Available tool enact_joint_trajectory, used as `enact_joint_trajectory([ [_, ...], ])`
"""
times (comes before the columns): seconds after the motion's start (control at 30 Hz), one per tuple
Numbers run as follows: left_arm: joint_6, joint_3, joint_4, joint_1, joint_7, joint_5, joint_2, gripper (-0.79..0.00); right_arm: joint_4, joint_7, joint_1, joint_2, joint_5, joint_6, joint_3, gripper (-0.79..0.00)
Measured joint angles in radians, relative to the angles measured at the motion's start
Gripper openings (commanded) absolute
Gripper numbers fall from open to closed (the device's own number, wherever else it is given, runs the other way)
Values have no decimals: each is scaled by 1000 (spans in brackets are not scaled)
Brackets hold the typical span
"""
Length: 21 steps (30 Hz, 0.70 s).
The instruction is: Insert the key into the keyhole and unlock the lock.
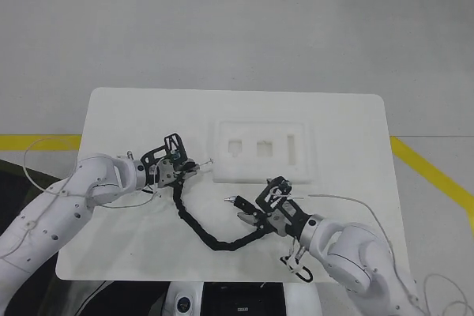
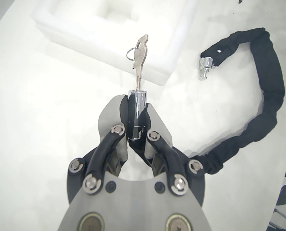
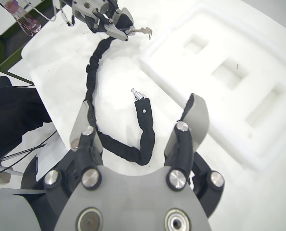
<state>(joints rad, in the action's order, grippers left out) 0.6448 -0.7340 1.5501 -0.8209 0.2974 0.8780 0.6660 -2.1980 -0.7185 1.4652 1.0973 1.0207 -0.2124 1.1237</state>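
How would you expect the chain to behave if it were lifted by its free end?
Probably floppy: the chain lies in loose curves, so it would likely sag, not lift whole. Its shiny pin looks smooth, perhaps slippery. The left gripper holds the lock at its far end, so a pull would likely go taut.

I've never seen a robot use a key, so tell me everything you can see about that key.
The key is flat, silvery metal, with a shaped head carrying a small wire ring. Its blade is pushed into the end of the shiny lock cylinder, which the left tool grips. It sticks straight out toward the white foam tray. Only cylinder and ring touch it.
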Motion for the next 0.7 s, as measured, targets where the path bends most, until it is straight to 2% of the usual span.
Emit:
enact_joint_trajectory([
  [0.03,-3,5,-5,4,-2,5,6,0,-9,2,7,-1,-7,-6,9,0],
  [0.2,12,20,-35,25,-19,20,31,0,-43,37,43,-8,-51,-31,64,0],
  [0.37,42,1,-43,33,-73,55,39,0,-47,113,66,-12,-105,-79,118,0],
  [0.5,80,-59,-17,24,-183,116,27,0,-29,202,66,-15,-121,-128,167,0],
  [0.7,94,-195,12,-7,-309,197,-7,0,19,318,45,-20,-108,-129,281,0],
])
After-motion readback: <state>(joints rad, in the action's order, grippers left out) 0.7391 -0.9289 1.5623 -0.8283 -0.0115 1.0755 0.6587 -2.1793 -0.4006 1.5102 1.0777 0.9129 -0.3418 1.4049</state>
